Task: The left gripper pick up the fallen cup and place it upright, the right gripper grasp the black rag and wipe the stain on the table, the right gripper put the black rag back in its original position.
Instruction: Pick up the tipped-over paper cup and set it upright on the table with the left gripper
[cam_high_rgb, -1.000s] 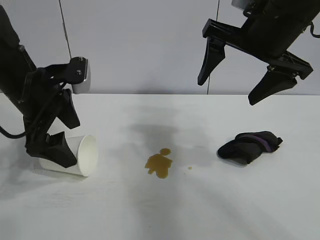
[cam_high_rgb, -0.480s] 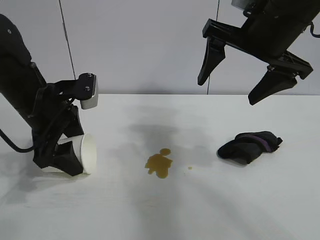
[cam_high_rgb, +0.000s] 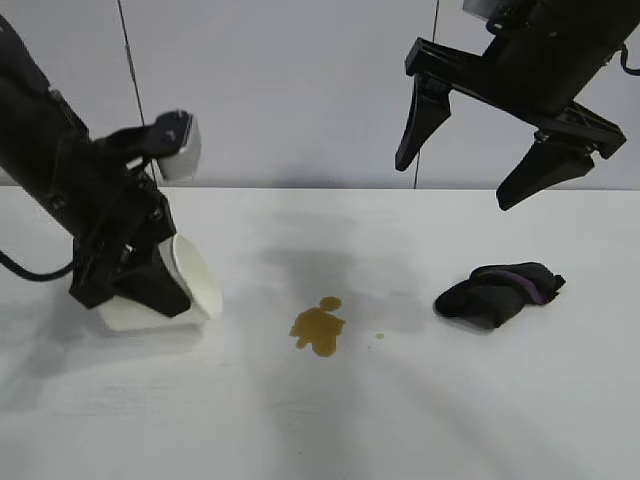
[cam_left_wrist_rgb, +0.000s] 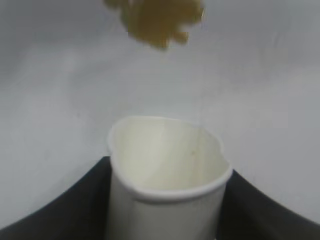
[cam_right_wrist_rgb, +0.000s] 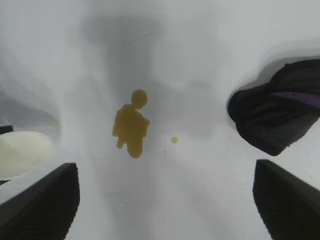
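The white paper cup (cam_high_rgb: 196, 279) is tilted, its mouth facing up and toward the stain, its base low over the table (cam_high_rgb: 400, 420). My left gripper (cam_high_rgb: 158, 290) is shut on its sides. In the left wrist view the cup (cam_left_wrist_rgb: 167, 170) fills the space between both black fingers (cam_left_wrist_rgb: 75, 210), and its rim is squeezed slightly out of round. The amber stain (cam_high_rgb: 318, 327) lies mid-table with a small droplet beside it. The black rag (cam_high_rgb: 497, 293) with its purple stripe rests to the right. My right gripper (cam_high_rgb: 452, 185) hangs open high above the space between stain and rag, holding nothing.
A grey wall with vertical seams stands behind the table's far edge. In the right wrist view the stain (cam_right_wrist_rgb: 131, 127), the rag (cam_right_wrist_rgb: 275, 115) and the cup (cam_right_wrist_rgb: 22, 152) lie below the spread fingers (cam_right_wrist_rgb: 45, 200).
My left gripper closed on the lying cup and raised it, tipping its mouth from sideways toward upward. The right arm, the rag and the stain have not moved.
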